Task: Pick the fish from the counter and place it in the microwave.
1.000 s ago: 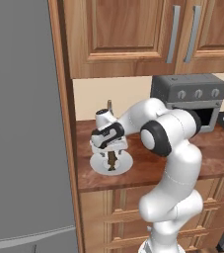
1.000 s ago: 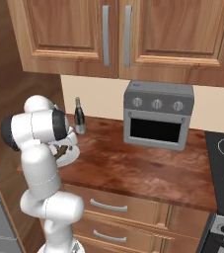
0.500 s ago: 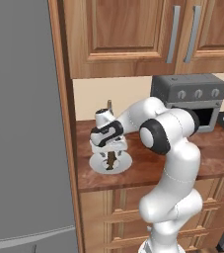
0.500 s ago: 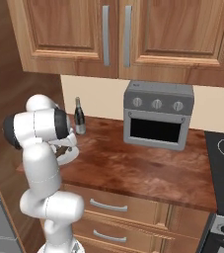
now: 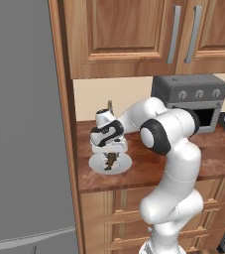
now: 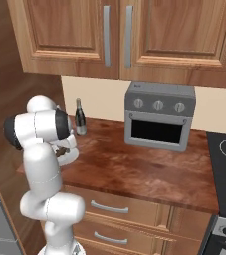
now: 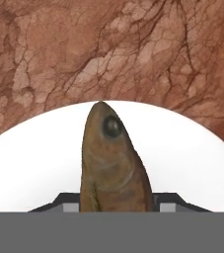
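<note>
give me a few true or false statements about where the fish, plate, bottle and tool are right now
1. The fish is between the tips of the tool, above a white plate. True.
2. The plate sits on the stove. False: it sits on the reddish-brown counter.
3. A dark wine bottle stands upright on the counter near the wall. True.
4. The grey toaster oven door hangs open. False: it is closed.
5. The fish lies inside the toaster oven. False: it is at the tool, over the plate.
</note>
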Controlling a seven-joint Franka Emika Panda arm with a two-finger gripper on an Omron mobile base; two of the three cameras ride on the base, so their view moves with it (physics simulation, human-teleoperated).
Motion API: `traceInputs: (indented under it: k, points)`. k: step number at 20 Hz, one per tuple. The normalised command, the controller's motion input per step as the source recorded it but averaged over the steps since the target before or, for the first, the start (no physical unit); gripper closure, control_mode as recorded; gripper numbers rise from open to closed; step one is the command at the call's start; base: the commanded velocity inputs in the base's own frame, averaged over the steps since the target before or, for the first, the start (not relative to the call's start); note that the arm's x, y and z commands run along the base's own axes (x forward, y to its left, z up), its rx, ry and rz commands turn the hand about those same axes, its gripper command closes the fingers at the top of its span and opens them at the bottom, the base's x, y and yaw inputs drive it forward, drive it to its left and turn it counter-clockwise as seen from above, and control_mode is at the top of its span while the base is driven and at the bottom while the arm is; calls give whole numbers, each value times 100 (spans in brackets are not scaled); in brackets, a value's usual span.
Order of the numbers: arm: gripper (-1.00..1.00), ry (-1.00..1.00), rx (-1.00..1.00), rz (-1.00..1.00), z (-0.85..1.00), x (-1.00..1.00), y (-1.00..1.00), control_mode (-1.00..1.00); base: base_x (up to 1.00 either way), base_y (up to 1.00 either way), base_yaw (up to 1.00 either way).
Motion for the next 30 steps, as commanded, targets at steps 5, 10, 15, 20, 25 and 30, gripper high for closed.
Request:
traceInputs:
  k: [5,10,15,20,25,30]
  points:
    - [100,0,0,-8,2,-6,-5,-100,0,0,0]
    - [100,-9,1,-4,79,-26,-25,-100,0,0,0]
    - [100,-12,0,0,100,-58,-31,-100,0,0,0]
    - [100,-12,0,2,100,-72,-56,-100,0,0,0]
    - [100,-12,0,15,92,-99,-64,-100,0,0,0]
    - [100,-12,4,23,63,-100,-51,-100,0,0,0]
